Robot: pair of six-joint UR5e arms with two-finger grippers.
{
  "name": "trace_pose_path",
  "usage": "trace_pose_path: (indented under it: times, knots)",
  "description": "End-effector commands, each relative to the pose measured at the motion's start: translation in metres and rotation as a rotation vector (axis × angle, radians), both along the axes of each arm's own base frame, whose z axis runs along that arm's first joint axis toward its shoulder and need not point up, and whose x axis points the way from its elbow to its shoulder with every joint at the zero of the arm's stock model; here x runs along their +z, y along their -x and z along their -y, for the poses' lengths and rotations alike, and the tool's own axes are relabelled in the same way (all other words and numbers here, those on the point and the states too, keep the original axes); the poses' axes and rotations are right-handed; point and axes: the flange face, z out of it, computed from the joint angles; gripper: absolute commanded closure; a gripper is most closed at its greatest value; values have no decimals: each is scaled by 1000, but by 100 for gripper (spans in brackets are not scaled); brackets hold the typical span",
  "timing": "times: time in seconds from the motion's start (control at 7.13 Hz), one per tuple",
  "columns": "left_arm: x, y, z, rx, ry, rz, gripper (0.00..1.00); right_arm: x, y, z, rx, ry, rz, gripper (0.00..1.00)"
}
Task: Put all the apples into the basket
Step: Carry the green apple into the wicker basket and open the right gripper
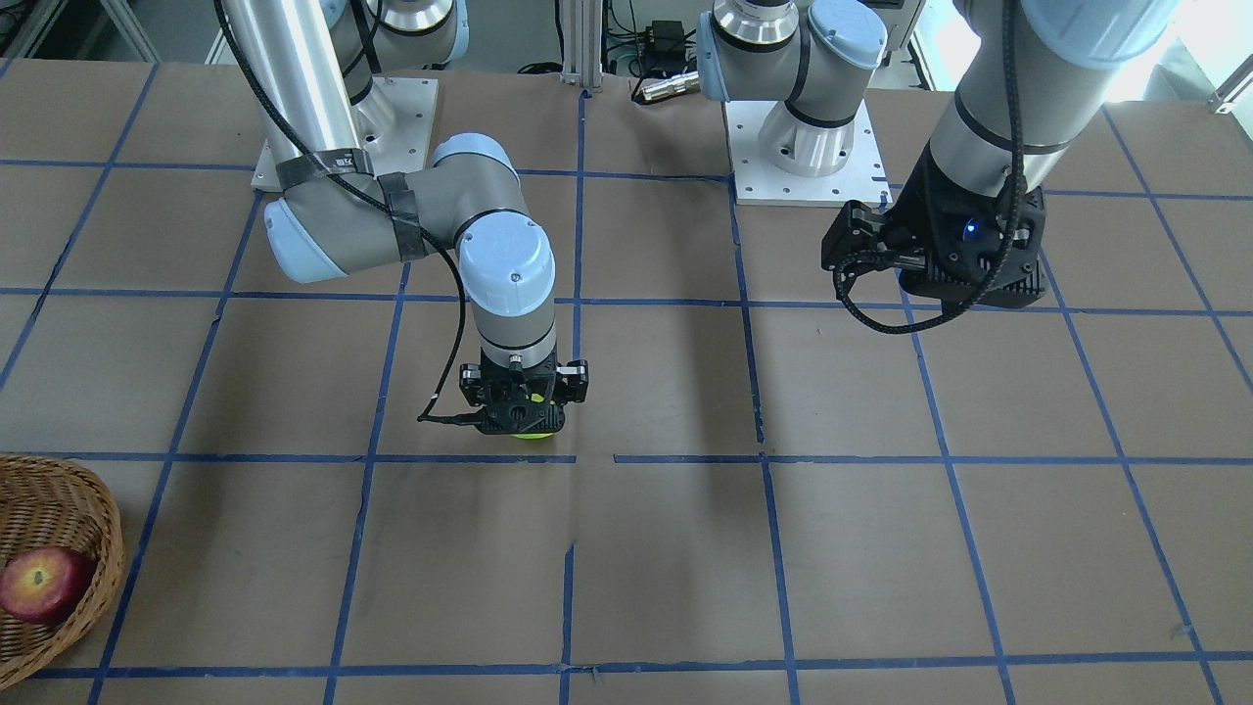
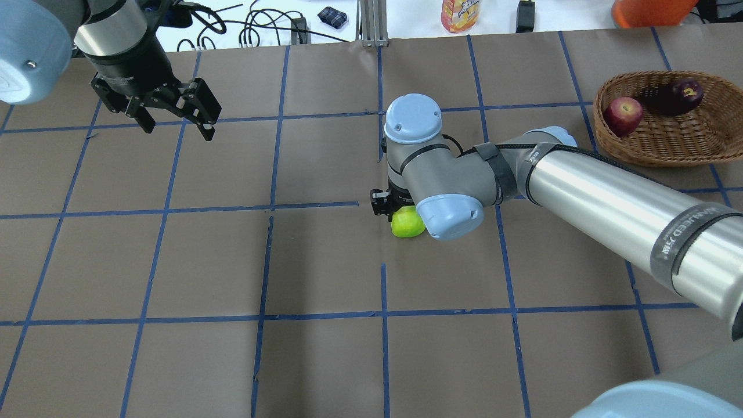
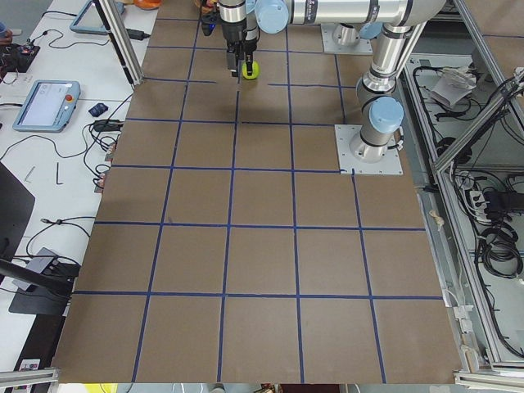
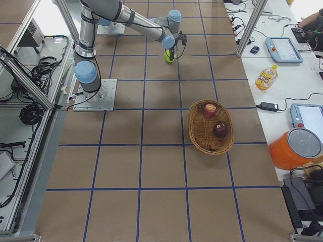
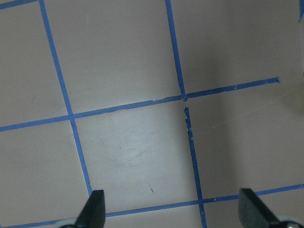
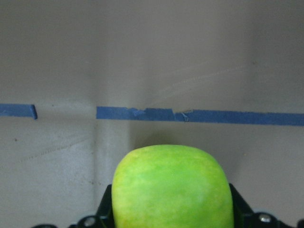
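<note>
The lime-green apple point(image 2: 406, 224) sits near the table's middle, between the fingers of my right gripper point(image 2: 399, 212), which points straight down. In the right wrist view the apple point(image 6: 173, 190) fills the gap, and a finger point(image 6: 105, 209) presses each side. The wicker basket point(image 2: 667, 145) stands at the far right and holds the red apple point(image 2: 623, 115) and the maroon apple point(image 2: 680, 96). My left gripper point(image 2: 174, 119) hangs open and empty above the far left of the table; its fingertips point(image 5: 95, 209) are wide apart over bare paper.
Brown paper with a grid of blue tape covers the table. The arms' base plates point(image 1: 808, 166) sit at the robot's side. A juice bottle point(image 2: 458, 14), cables and an orange container point(image 2: 650, 8) lie beyond the far edge.
</note>
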Motion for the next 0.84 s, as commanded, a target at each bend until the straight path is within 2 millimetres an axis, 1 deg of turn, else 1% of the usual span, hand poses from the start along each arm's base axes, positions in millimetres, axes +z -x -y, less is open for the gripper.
trace_pose_path:
  times: [0.0,0.14,0.28,0.42,0.56,0.7]
  knots:
    - [-1,0,1,0,0,-1,0,59,59,47,-47,84,12,84]
    - [-1,0,1,0,-2,-1,0,101,139,76,-111,71,16,83]
    - [2,0,1,-1,6,1,0,131,214,97,-131,71,8,83]
    - [2,0,1,-1,6,1,0,143,297,110,-104,67,-3,84]
    - [5,0,-1,-1,9,1,0,143,380,116,-28,79,-14,85]
    - [15,1,-7,-1,23,2,0,123,434,125,35,66,-14,89]
